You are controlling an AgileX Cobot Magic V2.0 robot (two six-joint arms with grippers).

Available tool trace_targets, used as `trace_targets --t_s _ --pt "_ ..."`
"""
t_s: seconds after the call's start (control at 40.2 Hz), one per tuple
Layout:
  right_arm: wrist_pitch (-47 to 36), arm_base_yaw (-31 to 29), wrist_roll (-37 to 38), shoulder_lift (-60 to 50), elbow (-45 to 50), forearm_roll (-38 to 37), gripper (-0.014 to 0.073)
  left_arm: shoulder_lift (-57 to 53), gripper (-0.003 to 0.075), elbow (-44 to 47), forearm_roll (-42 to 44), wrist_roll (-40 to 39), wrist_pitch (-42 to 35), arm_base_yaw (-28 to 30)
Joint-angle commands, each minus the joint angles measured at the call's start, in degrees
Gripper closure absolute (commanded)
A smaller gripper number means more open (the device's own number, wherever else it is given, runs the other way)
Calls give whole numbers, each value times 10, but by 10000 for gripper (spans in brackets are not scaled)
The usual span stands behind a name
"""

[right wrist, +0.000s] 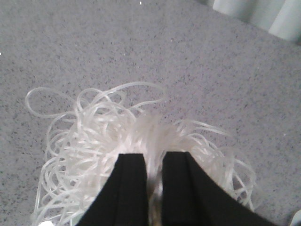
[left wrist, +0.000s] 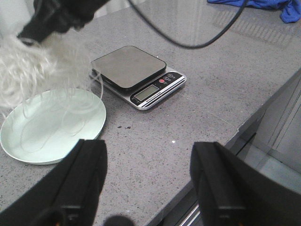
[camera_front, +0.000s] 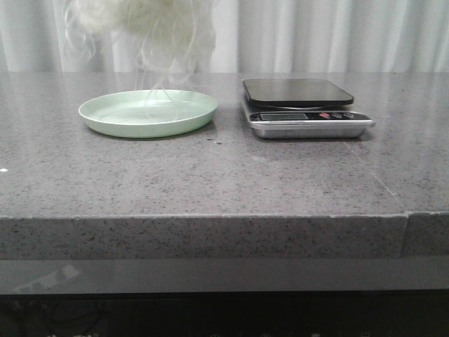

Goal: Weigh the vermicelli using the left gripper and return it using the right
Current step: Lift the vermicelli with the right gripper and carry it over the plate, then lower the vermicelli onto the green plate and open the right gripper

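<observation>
White vermicelli (camera_front: 144,28) is hanging in the air above the plate (camera_front: 105,119), a few loose strands trailing down to the plate's inside. Right hand (right wrist: 151,176) is gripping the bundle, its two dark fingers (right wrist: 127,188) nearly closed with noodles pinched in the narrow gap between them. Left hand (left wrist: 148,181) is hovering wide open and holding nothing, off the plate's near edge over the grey speckled surface (camera_front: 210,175). Just beside the plate, on the right side, the scale (camera_front: 305,109) is sitting bare, its dark platform behind the display and buttons.
</observation>
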Motion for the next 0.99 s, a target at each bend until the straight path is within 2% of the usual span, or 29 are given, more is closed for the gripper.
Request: trace_targets --t_s 0.0,0.099,0.174,0.323,0.422,0.596,0.77,0.969 --pt "-32 -2 -4 -18 -31 0 427 0 239 -15 -3 -5 -42 -4" --pt "-16 -2 -4 -2 -31 0 418 0 239 -15 -3 -5 -42 -4" --pt "2 -2 -4 7 -31 0 372 0 239 -15 -3 -5 -42 -4" --pt "22 -2 -3 15 -31 0 185 0 239 -15 -3 -5 -42 -4" --pt "23 -2 -3 12 -32 0 115 0 239 -15 -3 -5 -42 -4" --pt "51 -2 0 -12 -48 0 107 0 239 -15 -3 -5 -42 -4" --pt "110 -5 44 -65 -48 -2 107 0 239 -15 -3 -5 -42 -4" --pt "88 -5 62 -145 19 -17 107 0 239 -15 -3 -5 -42 -4"
